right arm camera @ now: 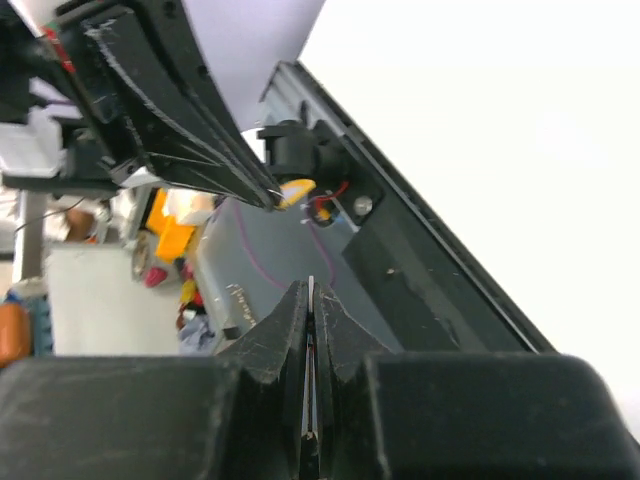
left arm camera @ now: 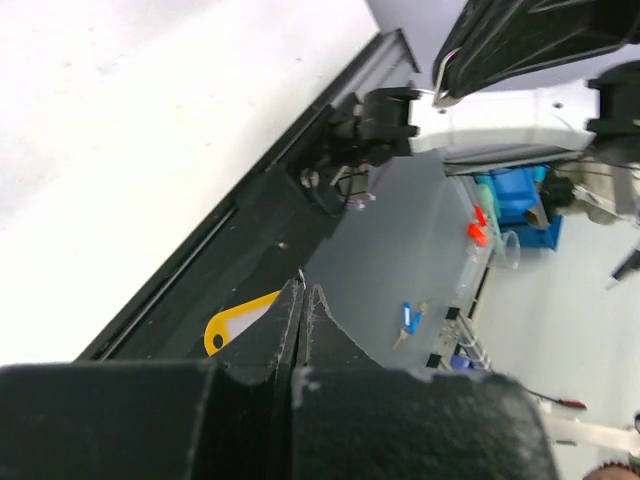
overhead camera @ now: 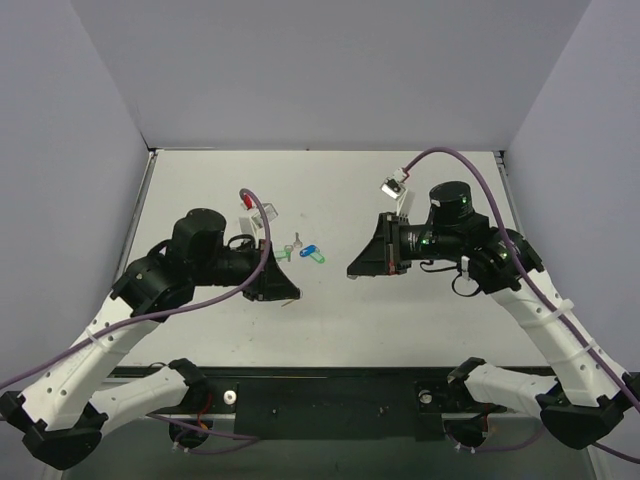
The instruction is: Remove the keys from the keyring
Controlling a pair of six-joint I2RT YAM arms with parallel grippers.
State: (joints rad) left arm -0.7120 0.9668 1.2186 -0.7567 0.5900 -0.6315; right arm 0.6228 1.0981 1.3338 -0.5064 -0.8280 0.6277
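My left gripper hangs above the table's front middle, shut on the keyring. Its yellow tag sticks out beside my left fingers, and a thin metal tip shows above the closed jaws. From the right wrist the same yellow tag shows at the left gripper's tip. My right gripper faces it from the right, a short gap away. It is shut on a thin silver key seen edge-on between the jaws. The key also shows at that gripper's tip.
A blue key tag and a green key tag lie with small keys on the white table behind the grippers. The black base rail runs along the near edge. Grey walls stand on three sides.
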